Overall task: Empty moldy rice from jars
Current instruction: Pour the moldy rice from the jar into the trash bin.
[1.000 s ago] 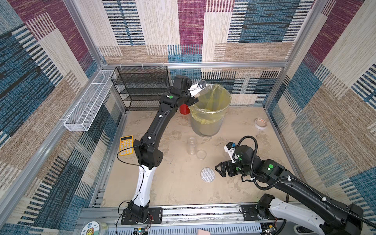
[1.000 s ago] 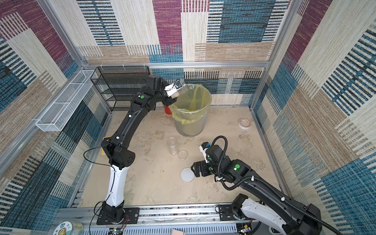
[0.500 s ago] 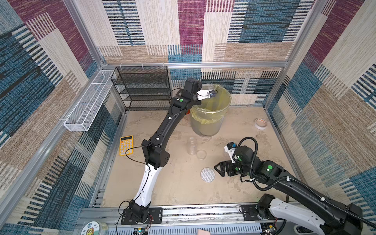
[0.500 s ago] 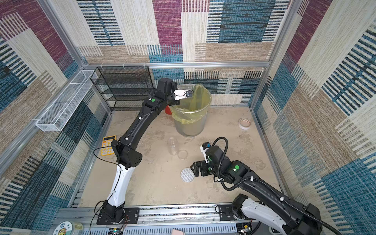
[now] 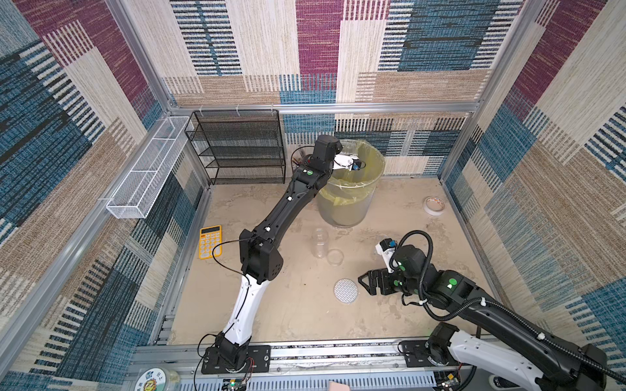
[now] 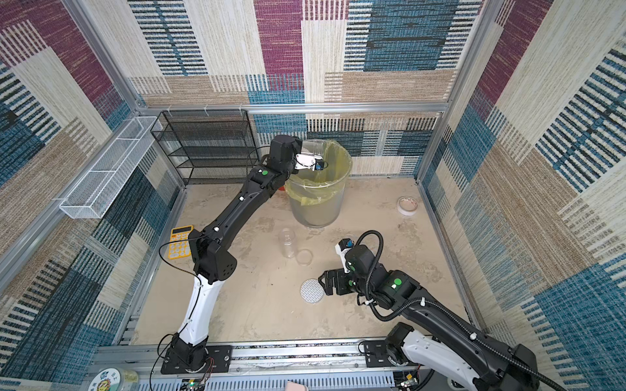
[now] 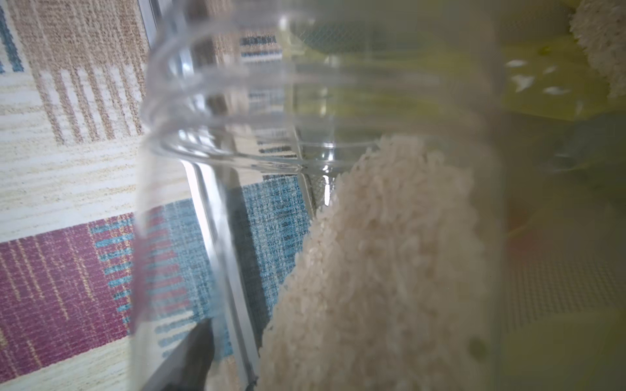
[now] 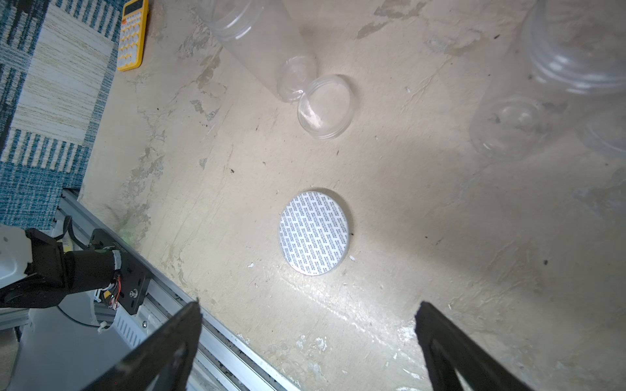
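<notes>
1. Taking the back wall as 12 o'clock in the top views, the left arm stretches to 12. There the left claw (image 5: pixel 350 166) hangs over the mouth of the bin (image 5: pixel 345 210), so whatever falls should land in the yellow bag (image 7: pixel 559 94).
2. The left claw is closed on the rice jar (image 7: pixel 237 169). In the wrist view its clear wall fills the lens, with one dark finger (image 7: pixel 189 359) against it.
3. The jar is lidless and tipped. The rice (image 7: pixel 389 254) lies banked along the lower wall up to the neck. I judge the pour barely begun, and it will need more tilt.
4. A pale heap (image 7: pixel 603 44) in the bag looks like rice already dumped, but it is too blurred to be sure.
5. The right claw (image 8: pixel 310 304) is spread wide and holds nothing. It sits low over the tabletop (image 5: pixel 305 315) at about 5 o'clock.
6. The white lid (image 8: pixel 313 232) lies flat just ahead of its fingertips, not touching. It was probably set there to free the jar for pouring.
7. The tall jar (image 5: pixel 320 242) stands upright and open near the centre. Its clear lid (image 5: pixel 335 257) lies just beside it at 4 o'clock.
8. A third jar (image 8: pixel 508 125) stands open near the right wrist. Both jars look empty, though clear walls make that hard to judge.
9. Risk: grains may miss the bag if the mouth drifts toward the rim.
</notes>
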`<state>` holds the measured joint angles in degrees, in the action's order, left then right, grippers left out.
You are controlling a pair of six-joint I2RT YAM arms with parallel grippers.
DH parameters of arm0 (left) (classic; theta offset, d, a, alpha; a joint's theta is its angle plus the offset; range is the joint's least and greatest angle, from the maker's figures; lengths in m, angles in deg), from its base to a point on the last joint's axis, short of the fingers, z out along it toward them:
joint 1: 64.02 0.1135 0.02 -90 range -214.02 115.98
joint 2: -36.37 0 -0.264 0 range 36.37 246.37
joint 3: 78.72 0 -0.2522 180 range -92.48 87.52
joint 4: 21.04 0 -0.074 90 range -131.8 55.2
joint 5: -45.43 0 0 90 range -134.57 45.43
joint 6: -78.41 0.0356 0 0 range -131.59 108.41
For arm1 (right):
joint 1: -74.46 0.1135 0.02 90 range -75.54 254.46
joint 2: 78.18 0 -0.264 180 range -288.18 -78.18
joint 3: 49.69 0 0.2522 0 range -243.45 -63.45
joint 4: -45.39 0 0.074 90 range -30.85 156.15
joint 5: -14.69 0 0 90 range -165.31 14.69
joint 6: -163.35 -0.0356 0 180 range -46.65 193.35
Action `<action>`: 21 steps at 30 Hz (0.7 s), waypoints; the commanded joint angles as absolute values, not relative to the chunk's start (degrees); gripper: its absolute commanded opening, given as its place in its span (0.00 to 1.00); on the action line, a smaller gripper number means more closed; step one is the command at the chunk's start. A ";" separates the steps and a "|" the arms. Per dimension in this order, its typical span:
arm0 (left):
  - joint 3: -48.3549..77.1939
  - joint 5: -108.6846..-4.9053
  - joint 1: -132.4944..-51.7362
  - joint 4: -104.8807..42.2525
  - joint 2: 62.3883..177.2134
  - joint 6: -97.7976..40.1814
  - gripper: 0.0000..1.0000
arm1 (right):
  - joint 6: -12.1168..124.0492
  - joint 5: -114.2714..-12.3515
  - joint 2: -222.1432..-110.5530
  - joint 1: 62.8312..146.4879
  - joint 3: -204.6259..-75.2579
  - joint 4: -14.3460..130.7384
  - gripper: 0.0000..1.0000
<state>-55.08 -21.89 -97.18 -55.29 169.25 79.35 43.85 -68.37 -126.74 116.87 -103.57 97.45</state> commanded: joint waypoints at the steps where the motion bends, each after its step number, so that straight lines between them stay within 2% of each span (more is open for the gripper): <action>1: -54.18 -20.04 -97.39 -51.65 168.33 83.66 0.49 | 43.43 -67.92 -125.76 116.98 -103.51 95.55 1.00; 9: -50.06 -19.34 -98.82 -46.40 165.56 91.24 0.49 | 43.29 -67.89 -124.85 116.94 -103.19 95.01 1.00; 15: -40.39 -19.52 -99.50 -37.50 162.19 101.41 0.50 | 43.03 -67.34 -122.57 116.96 -102.62 94.24 1.00; 21: -36.77 -20.39 -99.96 -35.52 159.80 105.35 0.51 | 42.94 -66.41 -120.93 117.00 -102.97 94.95 0.99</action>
<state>-37.68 -19.66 -99.83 -40.93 161.14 100.90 43.42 -67.06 -121.41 116.87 -102.61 96.31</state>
